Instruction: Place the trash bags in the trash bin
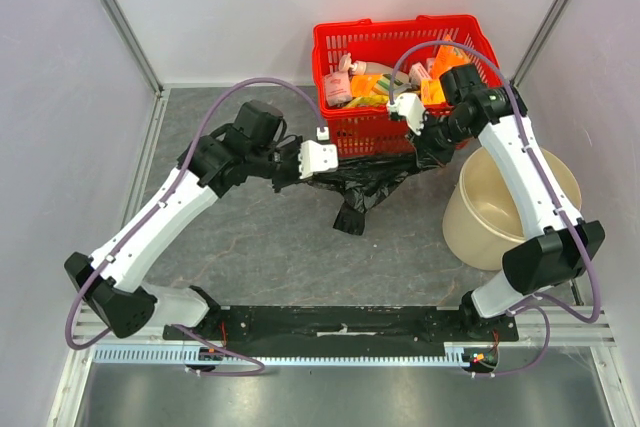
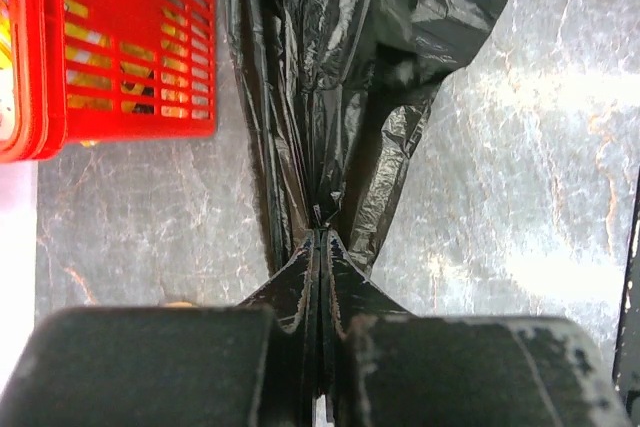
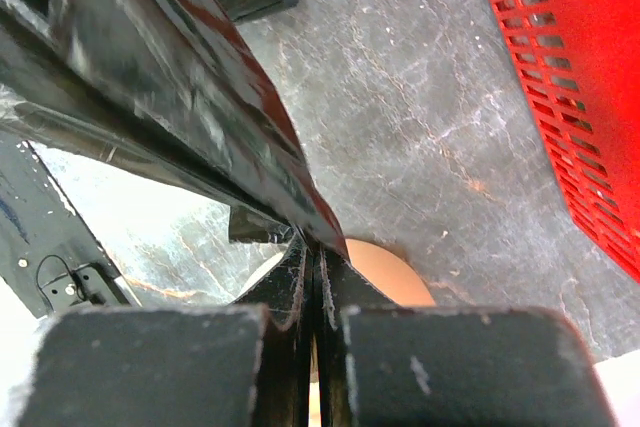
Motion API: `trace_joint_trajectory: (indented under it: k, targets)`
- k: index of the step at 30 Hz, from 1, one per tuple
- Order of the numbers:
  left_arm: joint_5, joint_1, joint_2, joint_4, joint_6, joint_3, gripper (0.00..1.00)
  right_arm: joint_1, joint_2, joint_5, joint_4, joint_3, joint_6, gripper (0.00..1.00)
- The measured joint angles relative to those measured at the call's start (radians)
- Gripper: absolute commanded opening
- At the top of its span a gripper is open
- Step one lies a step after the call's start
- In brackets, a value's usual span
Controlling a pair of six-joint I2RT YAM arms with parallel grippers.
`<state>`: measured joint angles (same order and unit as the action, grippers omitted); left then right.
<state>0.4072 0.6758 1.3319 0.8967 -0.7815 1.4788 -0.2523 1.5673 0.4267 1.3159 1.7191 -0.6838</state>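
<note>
Bag [image 1: 370, 182]: black plastic, stretched lengthwise between the two arms, just in front of the basket [image 1: 345, 47]. A loose fold droops from its middle toward the near edge, down to the grey table [image 1: 250, 247].

Left gripper [image 2: 320, 247]: jaws pressed together on the bag's left end. The film is bunched into a tight pleat right at the tips.

Right gripper [image 3: 312, 257]: jaws likewise clamped on the bag's right end. The plastic runs taut, up and away from them.

Bin [image 1: 480, 237]: beige, upright on the table at the right, partly under the right forearm and near the basket's right front corner (the bag is wholly outside it, to its left).

Basket: red mesh, at the back of the table, holding assorted packets.
</note>
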Motion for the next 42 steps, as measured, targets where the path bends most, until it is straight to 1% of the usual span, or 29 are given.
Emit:
trace_joint_trajectory:
  k: [10, 28, 31, 32, 34, 39, 42]
  targets:
    - [-0.029, -0.041, -0.066, 0.062, -0.087, -0.061, 0.02, 0.056, 0.000, -0.038, 0.014, 0.027, -0.013, 0.00]
    - [-0.039, -0.136, -0.124, 0.090, -0.163, -0.072, 0.02, 0.066, 0.000, -0.135, 0.025, 0.047, -0.008, 0.01]
    - [-0.030, -0.144, -0.125, 0.092, -0.163, -0.072, 0.02, 0.068, 0.001, -0.140, 0.027, 0.051, 0.004, 0.11]
    - [-0.023, -0.145, -0.125, 0.094, -0.163, -0.072, 0.02, 0.068, 0.001, -0.140, 0.027, 0.053, 0.008, 0.16]
    - [0.008, -0.147, -0.125, 0.100, -0.162, -0.072, 0.02, 0.068, 0.002, -0.134, 0.029, 0.060, 0.014, 0.23]
    - [0.128, -0.151, -0.125, 0.110, -0.127, -0.036, 0.02, 0.072, 0.003, -0.064, 0.030, 0.069, 0.011, 0.46]
    - [0.209, -0.151, -0.122, 0.106, -0.097, 0.011, 0.02, 0.071, 0.003, -0.007, 0.031, 0.069, 0.006, 0.55]
